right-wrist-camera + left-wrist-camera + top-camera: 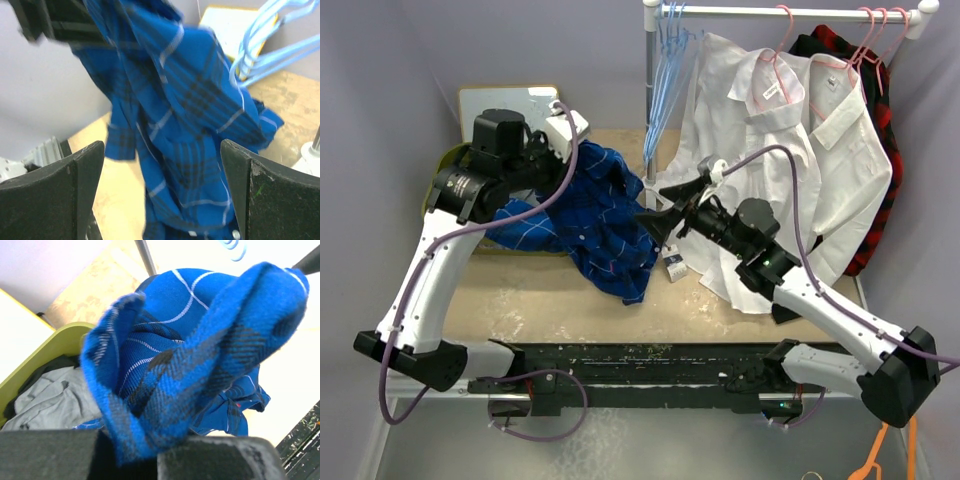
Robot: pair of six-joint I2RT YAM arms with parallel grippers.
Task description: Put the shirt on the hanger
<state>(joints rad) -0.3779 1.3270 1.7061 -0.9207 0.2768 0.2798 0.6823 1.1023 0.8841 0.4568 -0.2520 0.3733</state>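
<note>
The royal-blue checked shirt (600,215) hangs bunched from my left gripper (563,133), raised above the table's left side, its lower part trailing to the tabletop. In the left wrist view my left gripper (145,452) is shut on a fold of the shirt (200,340). My right gripper (655,222) is open, pointing at the shirt's right edge. In the right wrist view the shirt (185,125) hangs just ahead of the wide-open right gripper (162,195), not pinched. Several light-blue hangers (667,90) hang on the rack, also seen in the right wrist view (265,45).
White shirts (790,150) on pink hangers (782,45) and a red-and-black plaid shirt (885,130) hang on the rack at the right. A yellow-green bin (55,347) with grey clothes (55,395) stands at the left. A small box (674,267) lies on the table. An orange hanger (880,455) lies at the bottom right.
</note>
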